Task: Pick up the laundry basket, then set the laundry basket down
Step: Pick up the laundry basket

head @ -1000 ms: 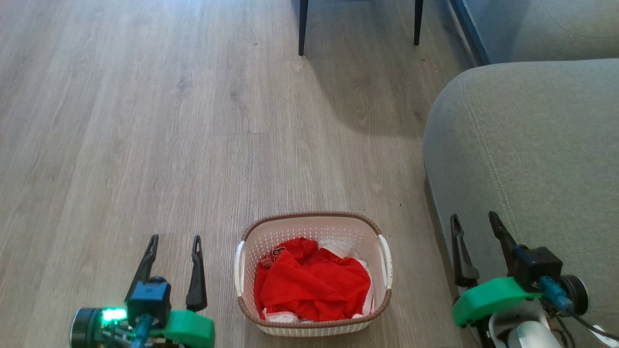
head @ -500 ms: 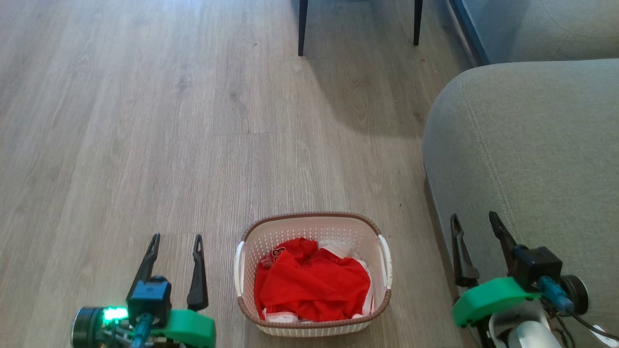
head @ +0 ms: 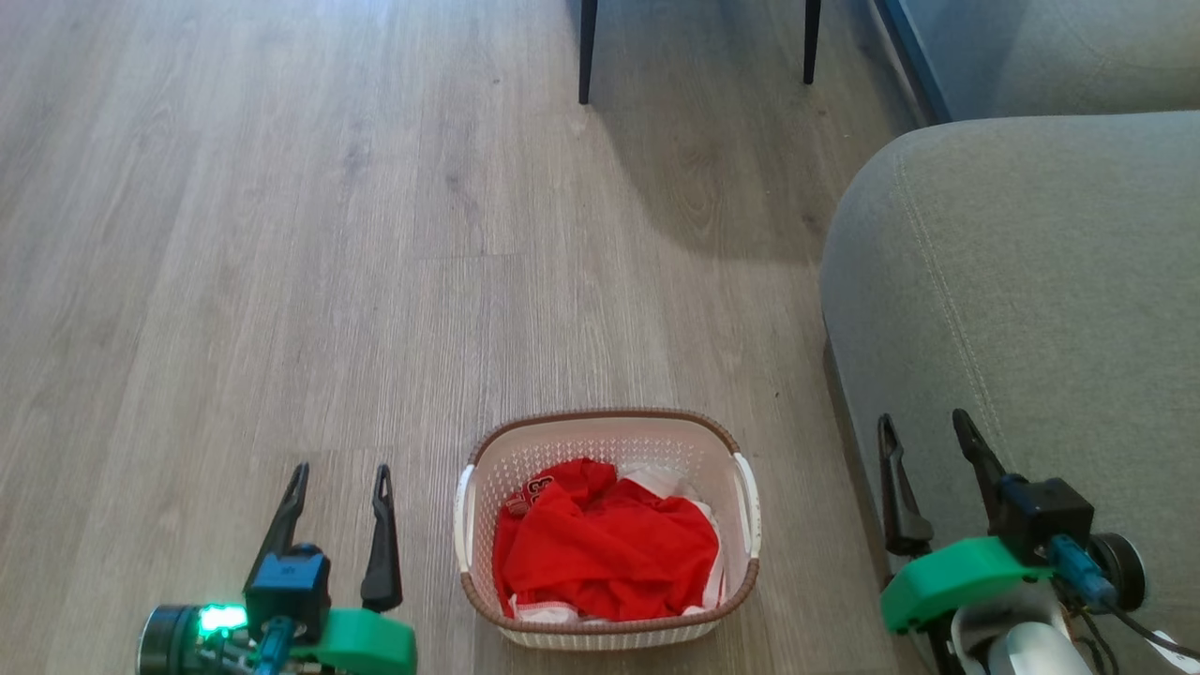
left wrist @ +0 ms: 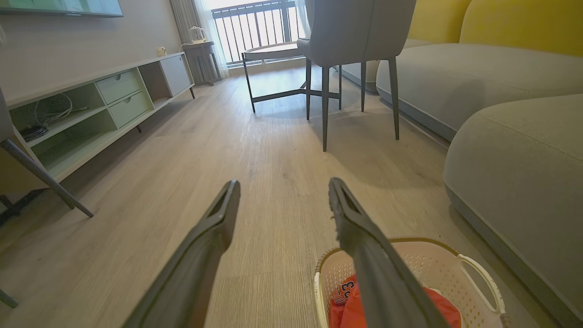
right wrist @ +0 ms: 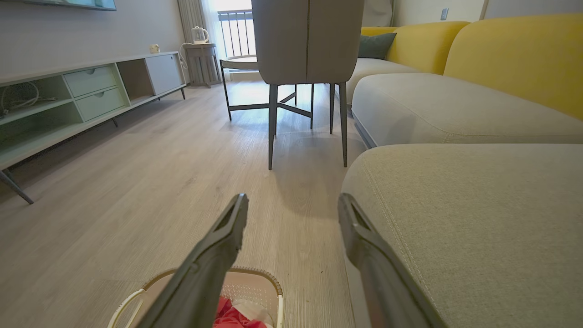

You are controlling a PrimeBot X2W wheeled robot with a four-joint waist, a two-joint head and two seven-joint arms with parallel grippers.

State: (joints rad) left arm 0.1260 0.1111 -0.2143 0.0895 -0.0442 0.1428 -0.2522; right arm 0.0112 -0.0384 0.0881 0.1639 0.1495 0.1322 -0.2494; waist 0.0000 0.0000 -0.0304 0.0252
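L gripper (head: 340, 469): jaws wide apart, nothing betw them. Sits low over floor (head: 281, 234), just left of basket (head: 600, 448), not touching it. Fingers point fwd, away from robot. In left wrist view its right finger overlaps the basket's far left corner in the pic; contact can't be told there, head view shows a gap.

R gripper (head: 922, 417): jaws also wide, empty. It's right of basket w/ a strip of bare floor betw them, fingers fwd, seen against the edge of the grey sofa (head: 1031, 281). In right wrist view one finger lies over the sofa cushion, the other over the basket's far rim.

Basket: upright on floor, betw the 2 grippers, bottom centre of head view. Brown rim, white handle on each side, perforated walls. Inside: crumpled red cloth (head: 609, 553) w/ a bit of white cloth (head: 658, 482) at back; "23" printed on the red, per left wrist view.

Sofa near basket's right, apart from it. Chair (left wrist: 355, 27) w/ dark legs stands further on, well apart. Low cabinet (left wrist: 100, 100) runs along the far wall on the left.
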